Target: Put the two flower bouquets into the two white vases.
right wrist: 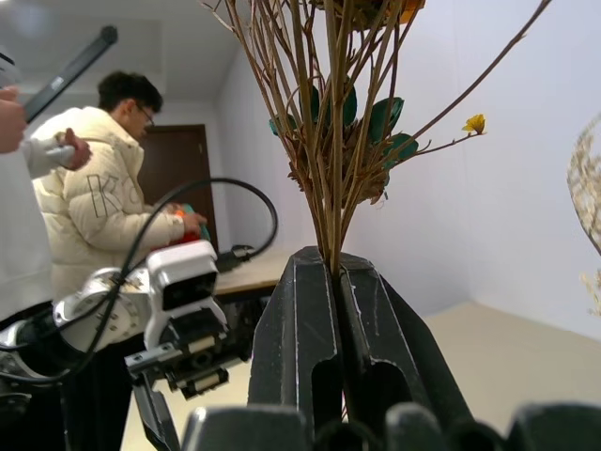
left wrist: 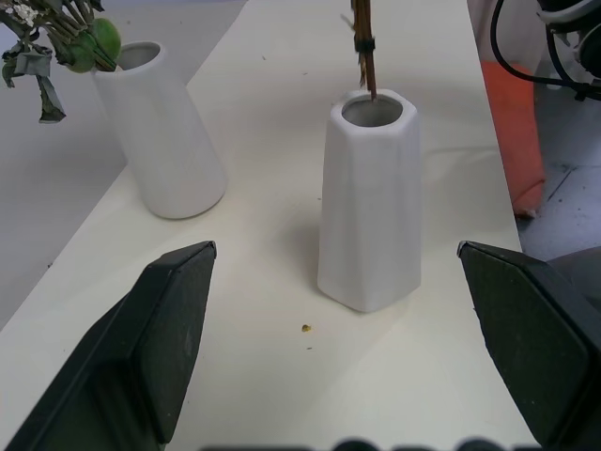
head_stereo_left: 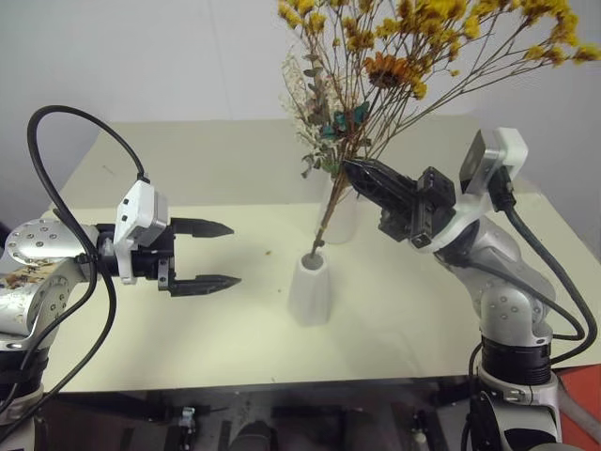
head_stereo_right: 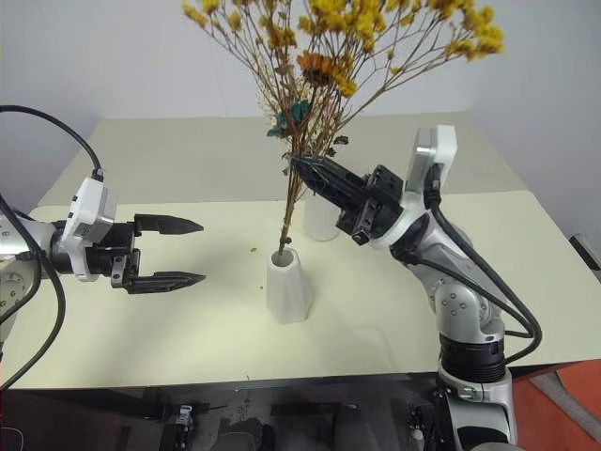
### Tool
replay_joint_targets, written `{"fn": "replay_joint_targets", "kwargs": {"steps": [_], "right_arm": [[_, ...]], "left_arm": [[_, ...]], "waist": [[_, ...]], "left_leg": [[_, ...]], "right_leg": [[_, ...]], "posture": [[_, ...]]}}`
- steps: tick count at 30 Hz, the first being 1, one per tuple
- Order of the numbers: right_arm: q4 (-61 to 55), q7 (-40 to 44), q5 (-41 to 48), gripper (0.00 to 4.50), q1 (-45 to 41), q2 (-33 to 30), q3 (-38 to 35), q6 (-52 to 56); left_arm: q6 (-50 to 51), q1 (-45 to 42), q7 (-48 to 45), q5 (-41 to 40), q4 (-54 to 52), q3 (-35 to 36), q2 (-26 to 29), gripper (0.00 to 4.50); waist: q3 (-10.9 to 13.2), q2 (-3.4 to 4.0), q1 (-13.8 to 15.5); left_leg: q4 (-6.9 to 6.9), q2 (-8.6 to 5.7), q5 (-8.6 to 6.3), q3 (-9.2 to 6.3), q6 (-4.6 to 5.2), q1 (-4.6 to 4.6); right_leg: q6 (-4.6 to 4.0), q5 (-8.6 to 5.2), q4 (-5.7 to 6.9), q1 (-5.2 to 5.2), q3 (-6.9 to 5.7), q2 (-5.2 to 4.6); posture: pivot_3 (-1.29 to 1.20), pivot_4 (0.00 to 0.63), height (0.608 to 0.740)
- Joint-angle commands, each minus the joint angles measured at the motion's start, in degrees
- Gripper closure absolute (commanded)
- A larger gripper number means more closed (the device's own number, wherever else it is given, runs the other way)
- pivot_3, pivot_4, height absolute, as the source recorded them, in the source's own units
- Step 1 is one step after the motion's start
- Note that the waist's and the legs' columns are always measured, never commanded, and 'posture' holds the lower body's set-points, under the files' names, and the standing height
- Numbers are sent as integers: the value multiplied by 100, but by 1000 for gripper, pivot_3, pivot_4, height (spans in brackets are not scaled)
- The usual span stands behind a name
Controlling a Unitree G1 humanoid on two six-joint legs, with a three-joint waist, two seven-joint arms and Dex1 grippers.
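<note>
We see a pale cream table (head_stereo_left: 188,329) carrying two white vases: the near vase (head_stereo_left: 310,289) stands upright toward the middle, and the far vase (head_stereo_left: 342,214) stands just behind it (toward the wall). A tiny yellowish crumb (left wrist: 306,328) lies on the tabletop beside the near vase.

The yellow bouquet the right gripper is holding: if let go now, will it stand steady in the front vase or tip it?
Probably top-heavy: the yellow bouquet spreads wide, far above the small front vase. The thin stems lean from the vase mouth up to the right gripper, so it would likely flop against the rim. The vase widens toward its base, which should help, though it looks light.
</note>
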Motion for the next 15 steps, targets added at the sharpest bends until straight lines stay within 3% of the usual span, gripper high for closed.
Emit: {"fn": "replay_joint_targets", "kwargs": {"steps": [1, 15], "right_arm": [[-18, 147, -103, 4463, -7, 35, 5, -187], [104, 661, -606, 4463, 405, 143, 255, -499]], "left_arm": [[-53, -85, 13, -69, -107, 111, 38, 0], [-14, -53, 77, -112, -154, 188, 59, 0]], "waist": [[0, 0, 1], [0, 0, 2]], "left_leg": [[0, 0, 0, 0, 0, 0], [0, 0, 0, -1, 0, 0]], "right_leg": [[0, 0, 0, 0, 0, 0], [0, 0, 0, 0, 0, 0]], "posture": [[0, 150, 740], [0, 150, 740]]}}
